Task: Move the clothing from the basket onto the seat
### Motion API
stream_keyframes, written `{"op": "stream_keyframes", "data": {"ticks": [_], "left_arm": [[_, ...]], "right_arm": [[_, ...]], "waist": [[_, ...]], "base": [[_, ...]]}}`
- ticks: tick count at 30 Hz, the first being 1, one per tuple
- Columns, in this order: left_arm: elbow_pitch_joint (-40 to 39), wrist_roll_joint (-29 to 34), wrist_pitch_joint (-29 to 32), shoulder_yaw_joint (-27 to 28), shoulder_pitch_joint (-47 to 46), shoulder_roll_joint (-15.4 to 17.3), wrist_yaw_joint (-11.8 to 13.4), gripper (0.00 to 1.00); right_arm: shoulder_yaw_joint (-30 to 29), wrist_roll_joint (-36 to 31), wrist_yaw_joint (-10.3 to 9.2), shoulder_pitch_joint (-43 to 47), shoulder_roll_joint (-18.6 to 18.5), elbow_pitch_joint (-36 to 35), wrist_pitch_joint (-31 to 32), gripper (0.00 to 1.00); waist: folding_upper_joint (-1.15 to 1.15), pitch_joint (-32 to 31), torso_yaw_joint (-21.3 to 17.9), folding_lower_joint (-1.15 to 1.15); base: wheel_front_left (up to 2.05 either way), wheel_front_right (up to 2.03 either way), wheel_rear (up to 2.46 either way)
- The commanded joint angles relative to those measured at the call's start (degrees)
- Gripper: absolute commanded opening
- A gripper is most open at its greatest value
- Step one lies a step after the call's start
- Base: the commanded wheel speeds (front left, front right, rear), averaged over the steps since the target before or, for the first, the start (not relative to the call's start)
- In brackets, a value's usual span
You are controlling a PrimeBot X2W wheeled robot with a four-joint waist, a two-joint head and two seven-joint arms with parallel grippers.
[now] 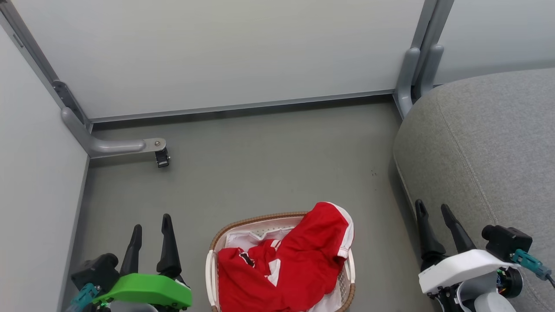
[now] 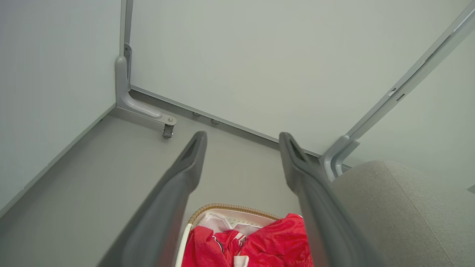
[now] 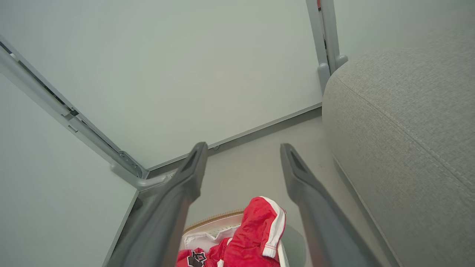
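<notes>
Clothing: red garments with white trim are piled in the basket, between the two grippers. One fold hangs over the rim on the side towards the right gripper.
White cloth: a white cloth is tucked under the red pile at the far end of the basket, below the left gripper's fingertips in the left wrist view.
Basket: the cream basket with a brown woven rim stands on the floor. It is nearer the left gripper than the right one.
Left gripper: the left gripper, with a green housing, has its fingers spread apart and holds nothing. It is beside the basket and clear of the clothing.
Right gripper: the right gripper, with a white housing, has its fingers parted and empty. It is between the basket and the seat.
Seat: the big grey cushion is on the outer side of the right gripper. The fingers overlap its rounded edge in the head view, but whether they touch it cannot be told.
Floor: the grey floor stretches ahead of both grippers.
Wall panels: pale wall panels stand beyond the fingertips, well apart from them.
Caster: a small caster on a metal foot is ahead of the left gripper.
</notes>
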Motion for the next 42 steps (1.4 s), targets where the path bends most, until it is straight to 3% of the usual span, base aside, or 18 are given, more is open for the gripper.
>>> {"op": "stream_keyframes", "data": {"ticks": [1,42], "left_arm": [[-0.13,1.45,-0.55,-0.17,0.28,0.42,0.26,1.0],[3.23,17.73,-5.37,-3.27,3.41,0.54,2.22,1.0]], "right_arm": [[0.09,-1.64,0.01,-0.22,-0.32,-0.13,-0.61,1.0],[2.62,-20.57,0.02,1.19,-0.53,1.87,-5.49,1.0]], "waist": [[0.0,0.03,0.01,0.0],[0.0,-0.44,0.3,0.0]], "base": [[0.0,0.0,0.0],[0.0,0.0,0.0]]}}
